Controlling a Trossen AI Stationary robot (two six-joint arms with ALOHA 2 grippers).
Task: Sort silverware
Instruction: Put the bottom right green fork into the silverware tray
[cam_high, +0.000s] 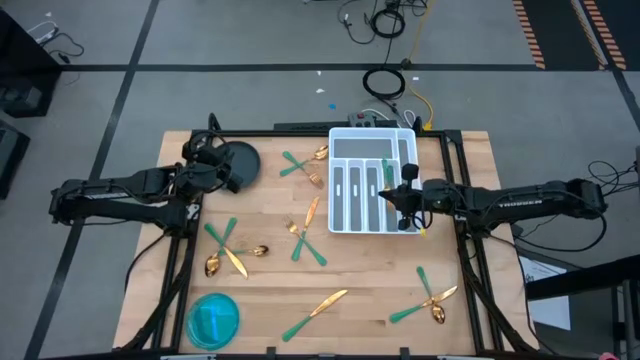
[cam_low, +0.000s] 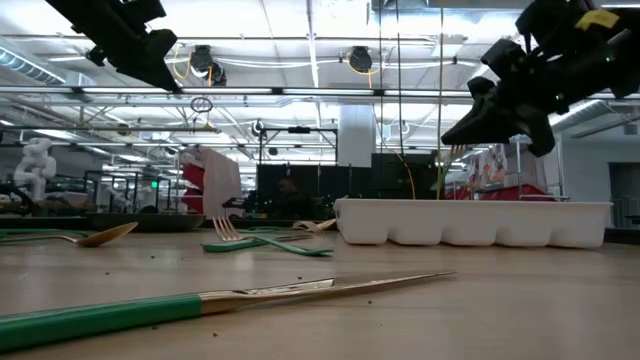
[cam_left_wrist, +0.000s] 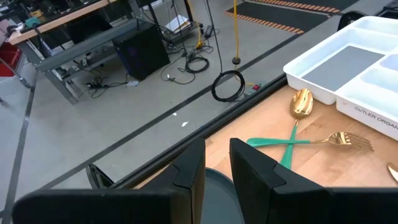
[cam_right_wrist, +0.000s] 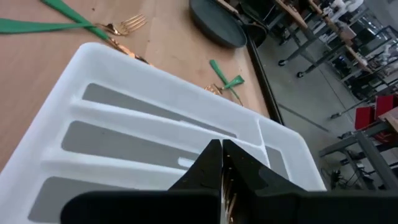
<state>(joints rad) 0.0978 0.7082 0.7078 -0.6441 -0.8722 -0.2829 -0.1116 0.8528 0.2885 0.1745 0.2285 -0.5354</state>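
White plastic tray (cam_high: 343, 137) sits at the far right of the tabletop (cam_high: 360, 280), with the right end effector (cam_high: 405, 195) poised above its right-hand compartments. In the right wrist view its fingers (cam_right_wrist: 211, 163) are pressed nearly together on a slim gold piece; in the low view a thin upright piece (cam_low: 440, 170) hangs below this end effector, over the tray. I judge this to be a utensil held for deposit, though which kind cannot be told.

Remaining silverware lies scattered on the wood: a crossed spoon and fork (cam_high: 303, 166) left of the tray, a knife (cam_high: 311, 212) and fork (cam_high: 305, 243) near the centre, a group (cam_high: 228, 250) at the left, a knife (cam_high: 317, 307) near the front edge, and a crossed set (cam_high: 428, 298) at front right. One green handle (cam_high: 385, 172) already lies in a tray slot.

Left end effector (cam_high: 208, 172) hovers by the dark round dish (cam_high: 240, 163) at far left, fingers (cam_left_wrist: 189, 171) slightly apart and holding nothing.

Step in hand, as judged: placing the held piece into its slot. Recommendations:
- Line the piece up with the long axis of the chosen slot before lowering.
- Lower until the tip is between the dividers, then release; dropping from height risks a bounce into a neighbouring slot.
- Keep the fingers clear of the dividers so the tray is not shifted.
- Match the slot to pieces of like kind.

Blue bowl (cam_high: 213, 319) at front left is not involved.
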